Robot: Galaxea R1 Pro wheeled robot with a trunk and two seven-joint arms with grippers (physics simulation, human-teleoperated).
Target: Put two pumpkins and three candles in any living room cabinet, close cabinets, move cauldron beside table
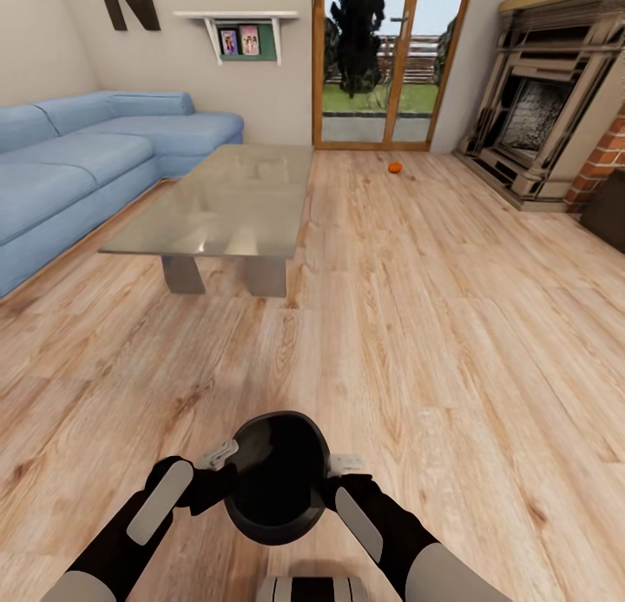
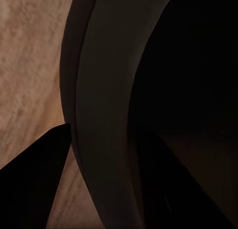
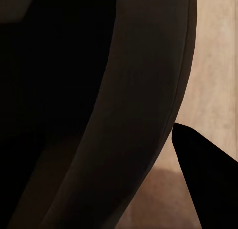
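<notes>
Bottom centre: both claws, left (image 1: 227, 456) and right (image 1: 340, 468), pinched the round black cauldron's (image 1: 278, 480) rim; either slipping could tip it before the glossy grey table (image 1: 217, 211).

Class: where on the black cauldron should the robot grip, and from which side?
On the rim of the cauldron, one pincer from each side: left pincer, right pincer. The bowl is wide, round and open on top, so only its thin lip offers a hold.
</notes>
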